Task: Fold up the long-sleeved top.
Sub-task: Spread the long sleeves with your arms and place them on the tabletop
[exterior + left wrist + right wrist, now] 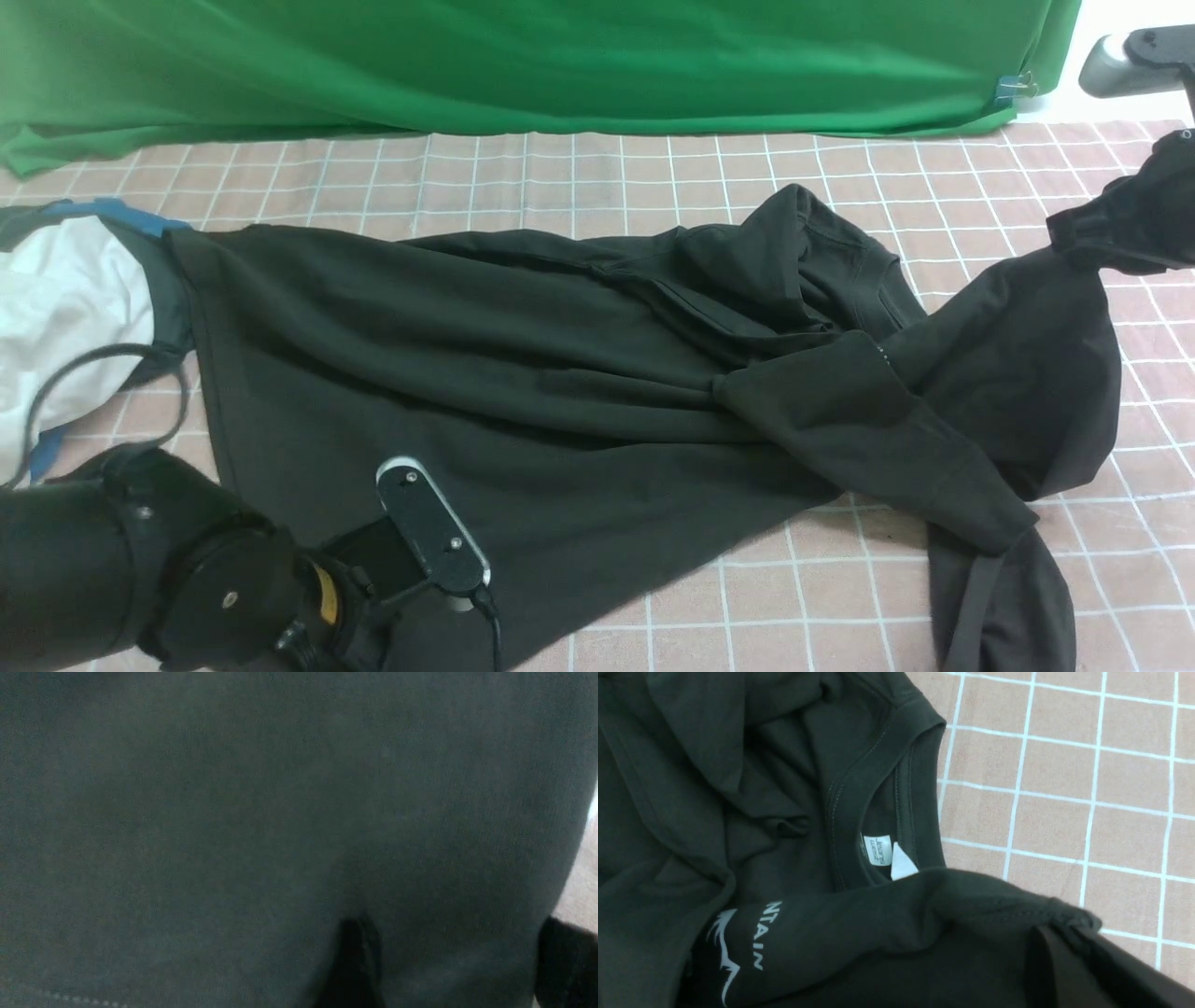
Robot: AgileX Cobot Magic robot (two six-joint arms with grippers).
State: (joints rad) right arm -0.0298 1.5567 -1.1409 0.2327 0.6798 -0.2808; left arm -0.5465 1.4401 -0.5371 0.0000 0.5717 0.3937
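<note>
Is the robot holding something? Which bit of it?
Yes. The right gripper pinches the long-sleeved top by a lifted fold of cloth near its neck end. The left gripper looks open, gripping nothing.

Black long-sleeved top point(467, 373) sprawls rumpled across the checked cloth point(653, 177) (neck label point(878, 850) showing).

Three garments, two cloths, two arms.
One black top point(523, 373) with two white labels point(878, 850) at its neck, one printed and one blank; one white garment point(65, 299); one grey garment point(173, 299) with blue trim; one green backdrop point(560, 65) with one clip point(1013, 89); one checked tablecloth point(579, 177); two arms, left point(140, 569) and right point(1134, 224).
</note>
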